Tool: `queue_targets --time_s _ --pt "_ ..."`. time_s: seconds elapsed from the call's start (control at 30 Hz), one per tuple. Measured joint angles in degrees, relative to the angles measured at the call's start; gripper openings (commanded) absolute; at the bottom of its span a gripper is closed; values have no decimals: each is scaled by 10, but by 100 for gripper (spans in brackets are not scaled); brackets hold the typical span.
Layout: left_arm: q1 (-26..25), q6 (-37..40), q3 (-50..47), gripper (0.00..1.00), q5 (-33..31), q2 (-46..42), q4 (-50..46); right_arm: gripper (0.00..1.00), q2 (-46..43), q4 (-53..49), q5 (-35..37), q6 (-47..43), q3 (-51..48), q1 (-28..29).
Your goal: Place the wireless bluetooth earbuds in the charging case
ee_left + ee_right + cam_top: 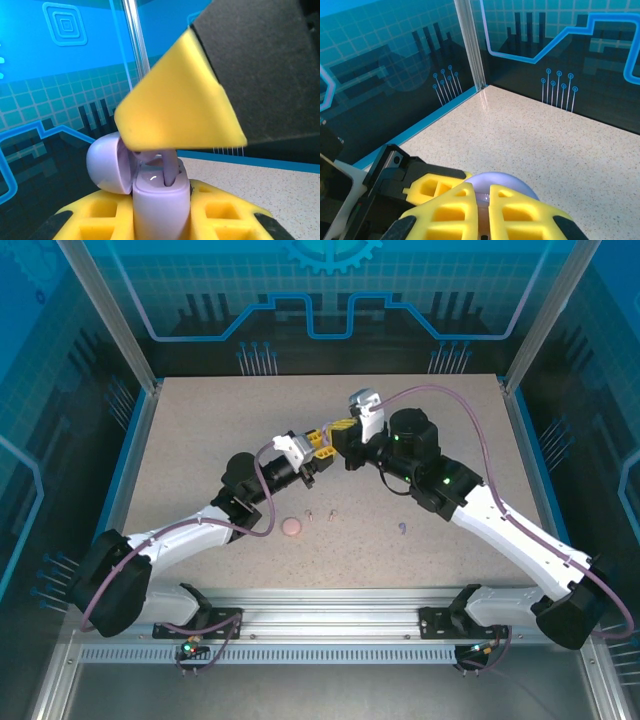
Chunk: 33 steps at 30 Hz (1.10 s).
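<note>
Purple, and tiny against its holder, one purple earbud (170, 167) stands stem-down in the open mouth of the purple charging case (160, 210), its lower end down inside the case. The lid (105, 162) of that case is swung back to the left in the left wrist view; from the right wrist it shows as a pale rounded dome (502, 181) just behind the yellow pads.

The right fingers (180, 105) are at the bud's head end, drawn nearly together with only a thin slit between them (465, 210); the stem runs down from under their tip, so they appear to be pinching the head. The left fingers (215, 212) are closed on the body of the case from both sides, holding it upright above the counter (200, 440).

From above, the two sets of fingers meet tip to tip near the middle of the counter, left (318, 452) and right (342, 430).

Lying nearer the arm bases are a second purple earbud (402, 529) to the right, a round pink case (291, 527), and two pale pink earbuds (309, 513) (331, 513) just beside that pink case.
</note>
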Motion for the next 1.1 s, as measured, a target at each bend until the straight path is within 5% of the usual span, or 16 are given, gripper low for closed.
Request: queue_targets --time_s 0.1,0.3,0.43,0.83,1.1 --pt "0 0 0 0 -1 0 -3 14 -1 2 -9 -14 -7 0" --pt "-1 0 3 0 -2 0 -5 49 -3 -4 -12 -20 -10 1" --pt "-2 0 4 0 -2 0 -5 58 -6 -28 -3 2 0 -4" --pt "-2 0 4 0 -7 -2 -2 64 -126 -162 35 122 24 -151" --pt "-2 -1 4 0 -12 -9 8 63 -26 -266 48 186 -65 -189"
